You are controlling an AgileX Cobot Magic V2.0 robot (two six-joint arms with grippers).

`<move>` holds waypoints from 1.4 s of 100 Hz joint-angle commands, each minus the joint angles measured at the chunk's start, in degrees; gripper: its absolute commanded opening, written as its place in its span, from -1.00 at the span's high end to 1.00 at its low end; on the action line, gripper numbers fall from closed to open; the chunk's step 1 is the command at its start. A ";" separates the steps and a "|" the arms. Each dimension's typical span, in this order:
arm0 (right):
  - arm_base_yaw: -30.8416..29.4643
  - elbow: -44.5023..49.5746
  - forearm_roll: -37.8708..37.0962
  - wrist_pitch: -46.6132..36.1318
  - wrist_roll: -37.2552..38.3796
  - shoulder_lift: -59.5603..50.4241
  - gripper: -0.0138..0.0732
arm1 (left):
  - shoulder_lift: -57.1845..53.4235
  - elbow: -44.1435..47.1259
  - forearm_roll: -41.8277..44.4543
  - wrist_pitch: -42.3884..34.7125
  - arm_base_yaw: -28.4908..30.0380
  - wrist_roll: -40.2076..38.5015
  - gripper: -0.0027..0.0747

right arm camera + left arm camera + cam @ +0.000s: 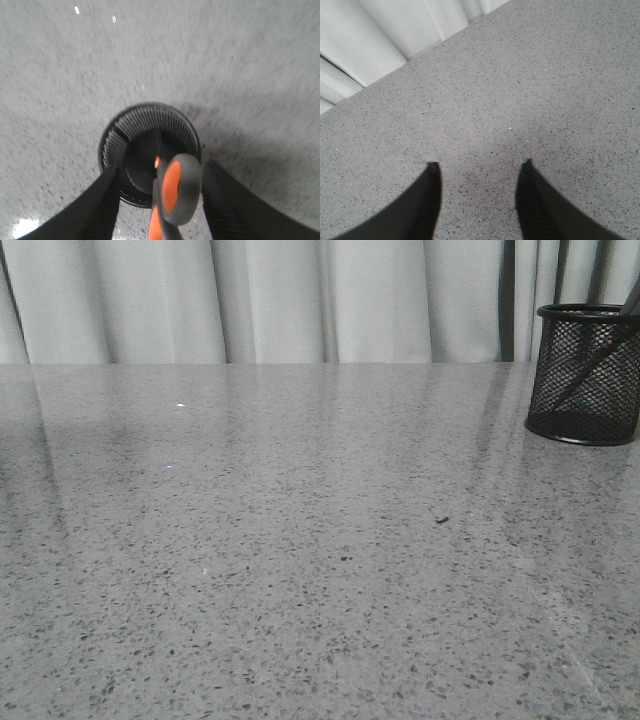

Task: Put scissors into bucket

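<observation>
Scissors (172, 192) in bucket (150, 150), between parted right gripper (160, 172) fingers

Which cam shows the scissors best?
Right wrist view: the scissors stand in the bucket, orange-lined handle loops up, between the right claw's fingers. Front view shows only a dark slanted shape through the mesh at the frame edge. Left wrist view shows none.

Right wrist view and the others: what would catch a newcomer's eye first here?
The scissors, orange-lined loops up, stand in the black mesh bucket directly below the right gripper, whose fingers sit apart either side of the handles. In the front view the bucket stands at the table's far right. The left gripper hangs open over bare tabletop.
</observation>
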 commanded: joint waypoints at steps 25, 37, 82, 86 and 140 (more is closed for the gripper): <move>-0.42 -5.52 4.89 -5.09 -0.72 -11.07 -0.06 | -1.31 -1.72 -2.96 -5.93 0.02 -0.43 0.98; -0.42 -2.30 11.93 -8.58 -2.00 -14.66 0.25 | -1.72 -1.20 -6.97 -9.54 0.02 -0.43 0.99; -0.20 38.38 21.30 -44.80 -12.97 -39.37 0.85 | -23.26 38.09 -17.15 -46.92 0.02 7.09 0.98; -0.20 42.03 21.30 -46.64 -12.97 -41.63 0.85 | -25.73 42.35 -18.33 -50.66 0.02 8.42 0.98; 1.74 70.60 21.04 -52.27 -14.58 -69.33 0.85 | -60.10 77.13 -31.24 -66.16 0.02 10.09 0.98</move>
